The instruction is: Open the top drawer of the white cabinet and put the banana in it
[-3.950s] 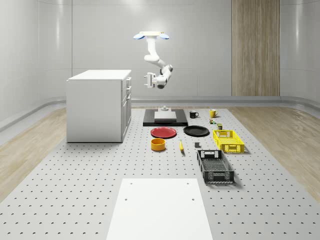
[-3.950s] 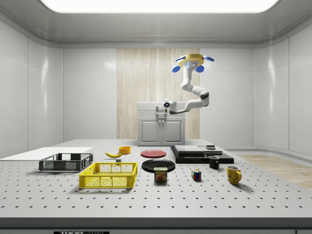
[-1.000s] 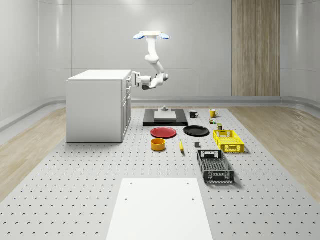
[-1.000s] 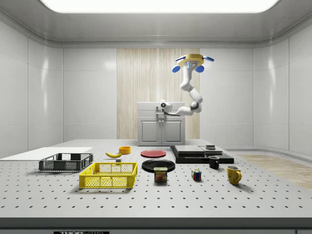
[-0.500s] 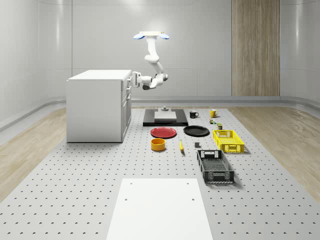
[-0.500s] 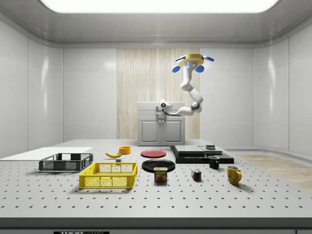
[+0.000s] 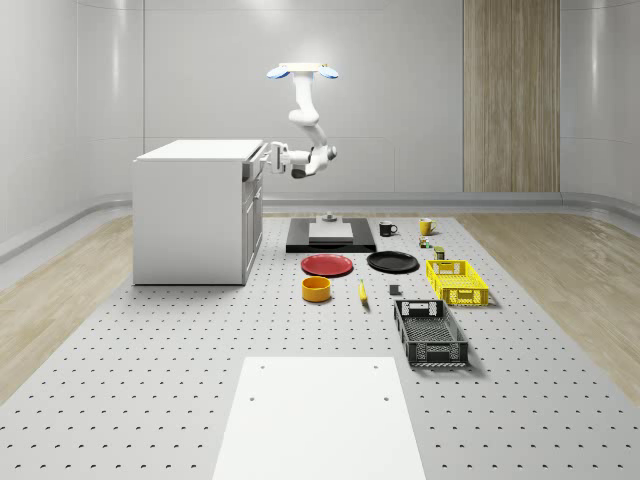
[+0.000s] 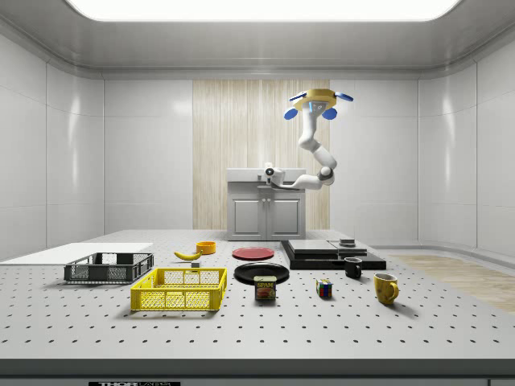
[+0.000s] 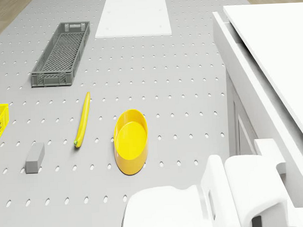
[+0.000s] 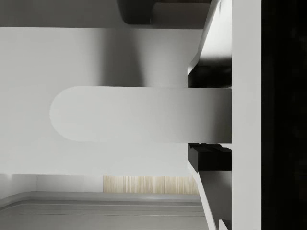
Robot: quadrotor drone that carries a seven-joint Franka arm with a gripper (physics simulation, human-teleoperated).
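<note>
A: We are looking at the drone (image 7: 302, 71) hovering high above the perforated table (image 7: 150, 340), over the black platform (image 7: 330, 240) just past the front of the white cabinet (image 7: 190, 215). Where is the arm going?

B: The arm (image 7: 305, 115) is hanging down from the drone, bending at the elbow and reaching level toward the cabinet's front. The gripper (image 7: 268, 157) is sitting right at the top drawer (image 7: 254, 168), at the height of the cabinet's top edge; in the side view we are seeing it (image 8: 269, 171) against the upper front of the cabinet (image 8: 266, 205).

A: And the fingers?

B: In the wrist view we are seeing the two dark pads (image 10: 209, 158) lying one on each side of the drawer handle (image 10: 139, 114), touching it, so we are reading them as pinching the handle. The handle is running crosswise between them.

A: Where are we finding the banana (image 7: 362, 292)?

B: It is lying flat on the table, well apart from the cabinet, just beside the yellow bowl (image 7: 316, 289) and near the grey crate (image 7: 429, 332). In the drone view the banana (image 9: 83, 119) is looking nearly straight, its long axis running toward the crate (image 9: 62, 53) and parallel to the cabinet's front, its darker tip pointing away from the crate.
</note>
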